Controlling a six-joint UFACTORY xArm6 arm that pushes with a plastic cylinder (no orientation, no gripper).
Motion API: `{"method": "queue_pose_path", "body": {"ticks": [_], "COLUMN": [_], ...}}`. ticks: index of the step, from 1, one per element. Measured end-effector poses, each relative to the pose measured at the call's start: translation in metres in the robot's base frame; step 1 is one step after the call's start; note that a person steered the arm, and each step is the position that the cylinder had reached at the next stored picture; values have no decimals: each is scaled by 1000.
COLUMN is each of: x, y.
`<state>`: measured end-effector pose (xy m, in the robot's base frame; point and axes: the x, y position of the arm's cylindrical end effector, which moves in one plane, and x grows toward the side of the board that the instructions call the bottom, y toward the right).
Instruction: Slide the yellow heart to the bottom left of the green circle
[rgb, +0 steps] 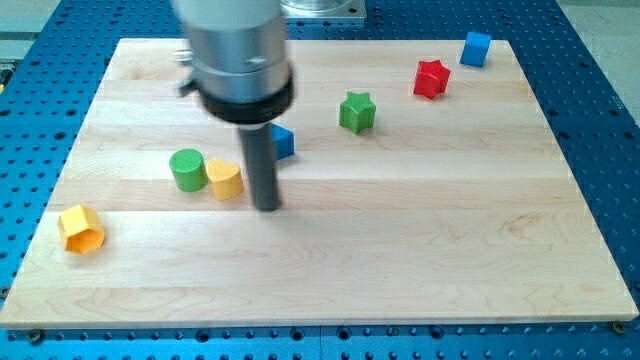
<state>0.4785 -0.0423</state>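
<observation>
My tip (267, 206) sits just right of the small yellow heart block (226, 179), which touches the green circle block's (186, 169) right side on the wooden tabletop (420, 230); no claw here.

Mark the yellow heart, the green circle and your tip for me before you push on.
yellow heart (225, 179), camera view, on its top face.
green circle (187, 168), camera view, on its round top.
my tip (267, 206), camera view, at the rod's very end, just to the view's right of the heart.
</observation>
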Motion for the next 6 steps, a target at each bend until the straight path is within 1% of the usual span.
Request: {"method": "queue_pose_path", "body": {"ticks": [1, 2, 3, 4, 5, 6], "x": [-18, 1, 19, 50, 50, 34], "y": [-25, -85, -119, -95, -136, -148]}}
